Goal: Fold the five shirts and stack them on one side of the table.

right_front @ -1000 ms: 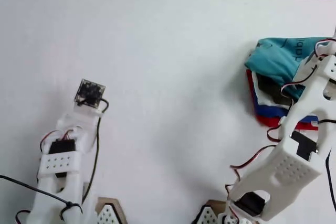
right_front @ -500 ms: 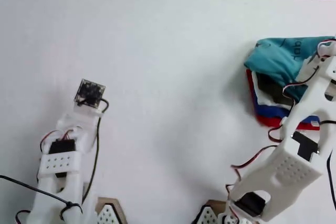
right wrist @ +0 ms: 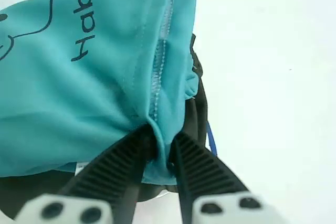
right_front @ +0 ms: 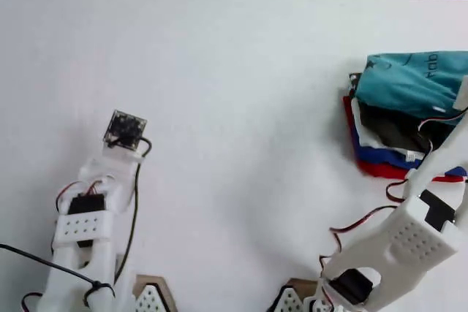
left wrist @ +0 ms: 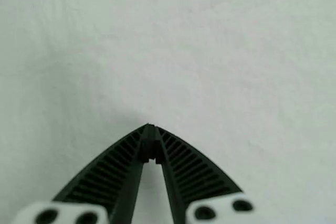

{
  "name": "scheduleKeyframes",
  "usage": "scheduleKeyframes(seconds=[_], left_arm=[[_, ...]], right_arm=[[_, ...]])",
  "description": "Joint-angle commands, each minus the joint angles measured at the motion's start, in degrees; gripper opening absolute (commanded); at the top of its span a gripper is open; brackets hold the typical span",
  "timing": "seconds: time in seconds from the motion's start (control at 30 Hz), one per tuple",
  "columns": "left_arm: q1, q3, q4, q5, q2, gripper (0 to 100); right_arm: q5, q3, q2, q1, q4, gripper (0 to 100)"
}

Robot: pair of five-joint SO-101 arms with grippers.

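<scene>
Teal shirt (right_front: 409,82) tops stack (right_front: 376,157), table's (right_front: 241,71) 3 o'clock; right gripper (right wrist: 160,148) pinches its hem. Left gripper (left wrist: 150,140) pressed together, 8 o'clock.

Five folded shirts lie in one stack at the right side of the table (right_front: 219,71). The teal shirt (right_front: 409,82), dark-printed and slightly rumpled, is on top, its stitched hem pinched in the right gripper (right wrist: 161,142). Stepped edges show beneath it: black shirt (right_front: 395,128), white shirt (right_front: 357,113), blue shirt (right_front: 376,155), and red shirt (right_front: 374,169) lowest.
</scene>
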Motion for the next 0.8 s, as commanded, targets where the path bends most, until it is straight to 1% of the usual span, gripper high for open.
scheduleKeyframes(seconds=[0.0, 0.27, 0.43, 0.5, 0.63, 0.7, 0.77], left_arm=[[-0.18, -0.22, -1.14, -0.44, -1.32, 3], [-0.18, -0.22, -1.14, -0.44, -1.32, 3], [-0.18, -0.22, -1.14, -0.44, -1.32, 3], [-0.18, -0.22, -1.14, -0.44, -1.32, 3], [-0.18, -0.22, -1.14, -0.53, -1.32, 3], [-0.18, -0.22, -1.23, -0.53, -1.32, 3], [-0.18, -0.22, -1.23, -0.53, -1.32, 3]], right_arm=[[2.46, -2.64, -0.66, 1.80, -0.66, 2.2], [2.46, -0.44, 1.54, 3.21, -0.22, 2.7], [2.46, -0.97, 3.38, 2.95, 2.42, 3.8], [2.37, -1.23, 2.95, 2.77, 3.12, 9.4], [2.02, -5.36, 0.22, 2.59, 5.93, 24.9], [1.76, -8.44, -1.63, 1.71, 7.08, 27.9], [-0.18, -10.81, -3.47, -0.75, 9.63, 27.9]])
